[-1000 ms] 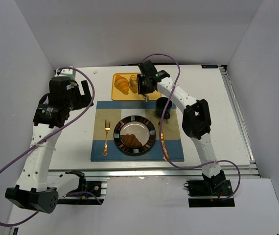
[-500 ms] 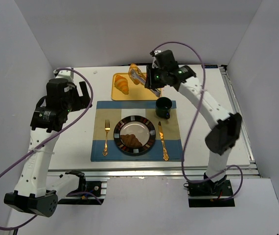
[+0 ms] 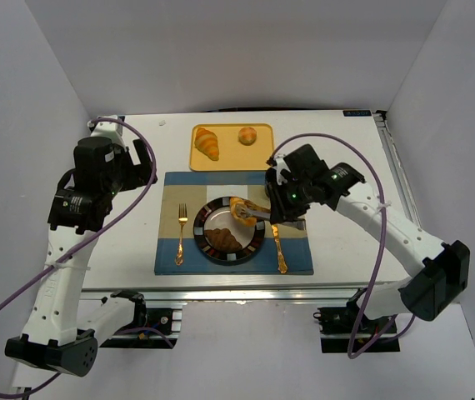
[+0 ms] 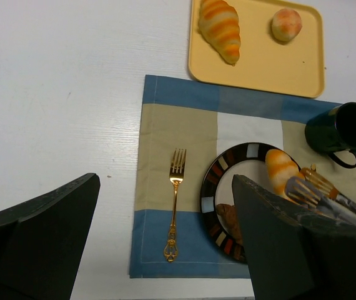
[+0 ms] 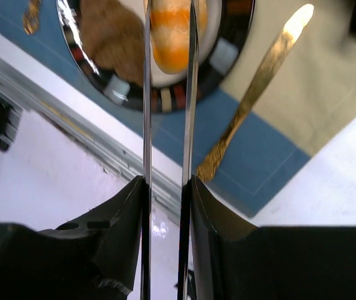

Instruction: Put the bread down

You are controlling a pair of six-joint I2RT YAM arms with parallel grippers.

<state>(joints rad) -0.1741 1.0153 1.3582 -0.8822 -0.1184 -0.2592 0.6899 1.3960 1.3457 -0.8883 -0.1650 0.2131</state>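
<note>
My right gripper (image 3: pixel 281 208) is shut on metal tongs (image 3: pixel 258 215), and the tongs pinch an orange-striped bread (image 3: pixel 240 208) over the right part of the dark patterned plate (image 3: pixel 207 218). In the right wrist view the tong blades (image 5: pixel 147 94) clamp the bread (image 5: pixel 170 31) above the plate rim (image 5: pixel 165 97). I cannot tell whether the bread touches the plate. A brown croissant (image 3: pixel 225 241) lies on the plate. My left gripper (image 3: pixel 137 162) is open and empty, high over the table's left side; its view shows the bread (image 4: pixel 280 170) and tongs (image 4: pixel 315 190).
A yellow tray (image 3: pixel 229 157) at the back holds a croissant (image 3: pixel 207 142) and a round bun (image 3: pixel 247 136). A gold fork (image 3: pixel 181 233) and knife (image 3: pixel 278 246) flank the plate on a blue-and-tan placemat (image 3: pixel 167 250). A dark mug (image 4: pixel 340 128) stands right of the plate.
My right gripper has carried the tongs and bread from above the yellow tray up and over to the plate. The left arm has barely moved.
</note>
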